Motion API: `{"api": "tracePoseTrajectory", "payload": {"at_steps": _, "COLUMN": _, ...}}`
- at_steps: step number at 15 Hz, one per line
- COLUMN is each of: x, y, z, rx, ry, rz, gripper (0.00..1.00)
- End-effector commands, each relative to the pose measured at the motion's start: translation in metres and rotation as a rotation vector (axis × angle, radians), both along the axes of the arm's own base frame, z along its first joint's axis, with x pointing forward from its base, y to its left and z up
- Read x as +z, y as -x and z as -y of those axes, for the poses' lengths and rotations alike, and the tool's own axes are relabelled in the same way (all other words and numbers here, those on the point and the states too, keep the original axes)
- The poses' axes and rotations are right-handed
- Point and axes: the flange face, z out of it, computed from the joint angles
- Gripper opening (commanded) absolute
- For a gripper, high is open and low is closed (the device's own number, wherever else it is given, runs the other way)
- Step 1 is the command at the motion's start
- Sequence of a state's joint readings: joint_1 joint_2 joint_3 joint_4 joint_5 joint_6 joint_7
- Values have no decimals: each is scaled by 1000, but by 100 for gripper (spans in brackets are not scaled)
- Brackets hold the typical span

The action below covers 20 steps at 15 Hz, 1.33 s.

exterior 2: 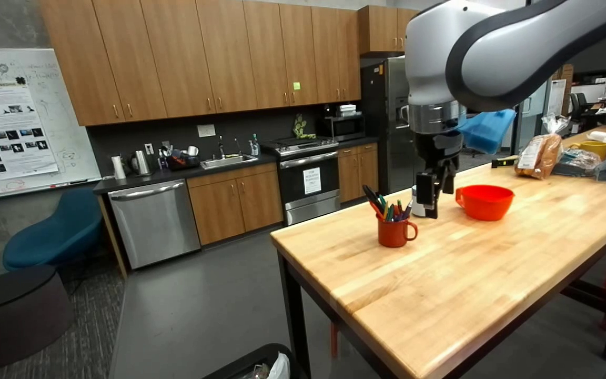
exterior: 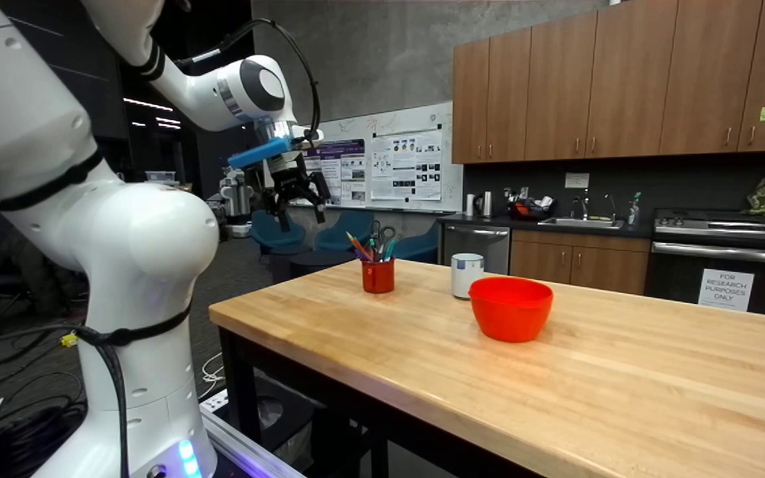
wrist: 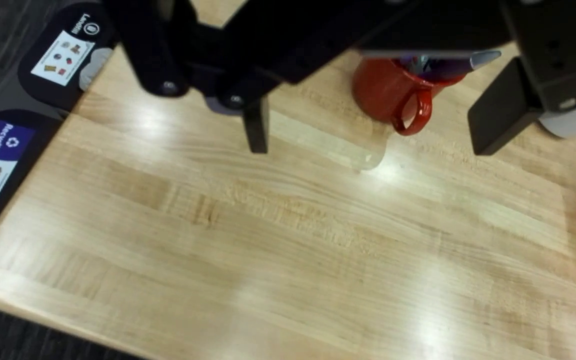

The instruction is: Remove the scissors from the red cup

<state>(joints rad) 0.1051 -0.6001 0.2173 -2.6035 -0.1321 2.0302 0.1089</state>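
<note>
The red cup point(exterior: 378, 279) stands upright on the wooden table, also in an exterior view point(exterior 2: 392, 235) and in the wrist view point(wrist: 380, 92). It is full of pens and pencils. The scissors point(exterior: 383, 238) stand in it with dark handles up above the rim. Dark upright shapes show in the cup in an exterior view point(exterior 2: 370, 196), perhaps the handles. In the wrist view the gripper body hides the scissors. My gripper point(exterior: 302, 218) is open and empty, above the table and apart from the cup. Its fingers stand wide apart in the wrist view point(wrist: 370, 145).
A white mug point(exterior: 466, 277) and a wide red bowl point(exterior: 510, 312) stand beyond the cup on the table. Bagged bread point(exterior 2: 537, 156) and other bags lie at the table's far end. The table edge point(wrist: 33, 155) runs close to the cup, with bins below.
</note>
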Motion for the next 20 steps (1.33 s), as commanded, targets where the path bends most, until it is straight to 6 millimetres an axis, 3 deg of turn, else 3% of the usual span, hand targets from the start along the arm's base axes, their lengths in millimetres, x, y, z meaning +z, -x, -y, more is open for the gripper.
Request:
{"api": "tracePoseTrajectory", "payload": {"at_steps": 1, "x": -6, "y": -19, "z": -3, "rx": -23, "ry": 20, "rz": 68, "gripper": 100}}
{"api": "tracePoseTrajectory", "payload": {"at_steps": 15, "x": -25, "y": -101, "z": 34, "rx": -42, "ry": 151, "rz": 147, "gripper": 100}}
{"api": "tracePoseTrajectory", "payload": {"at_steps": 20, "x": -25, "y": -127, "z": 34, "rx": -64, "ry": 146, "rz": 147, "gripper": 100}}
